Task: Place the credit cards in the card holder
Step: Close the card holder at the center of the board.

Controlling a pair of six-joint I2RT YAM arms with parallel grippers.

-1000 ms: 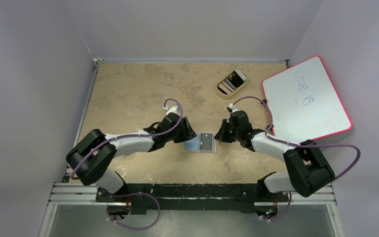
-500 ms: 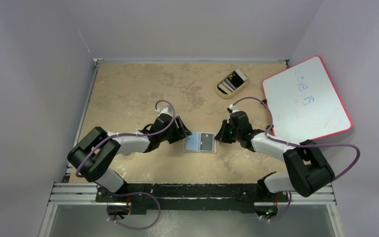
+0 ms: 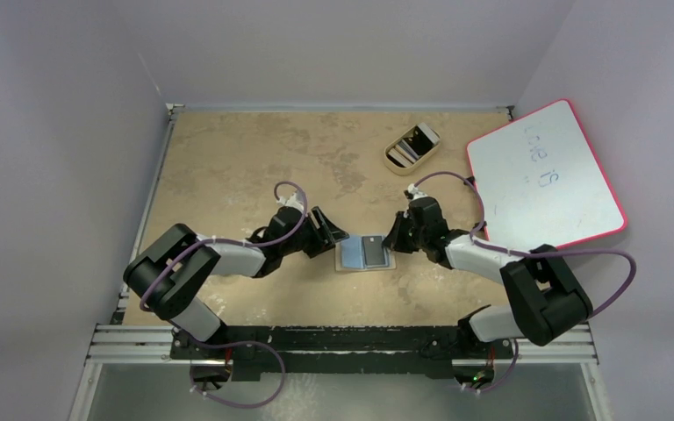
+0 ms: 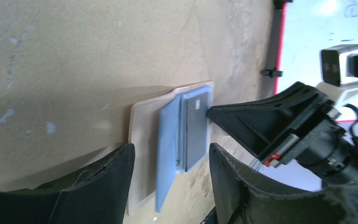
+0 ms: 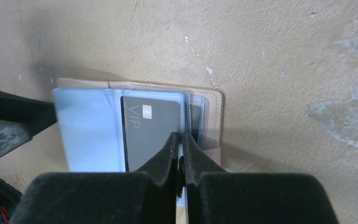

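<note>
Tan bifold card holder (image 5: 213, 116) lies spread mid-table, pale blue plastic sleeve (image 5: 88, 130) and dark grey card (image 5: 151, 135) aboard, long edges near-far. Right gripper (image 5: 181, 136), pinched shut, touches its right edge; left gripper (image 4: 170, 151) gapes just left.

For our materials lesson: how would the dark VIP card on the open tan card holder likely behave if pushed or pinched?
The VIP card looks thin with straight edges, so probably stiff and light. Its smooth face may slip when pinched. Lying flat on the tan card holder, it would likely slide, not tip.
</note>
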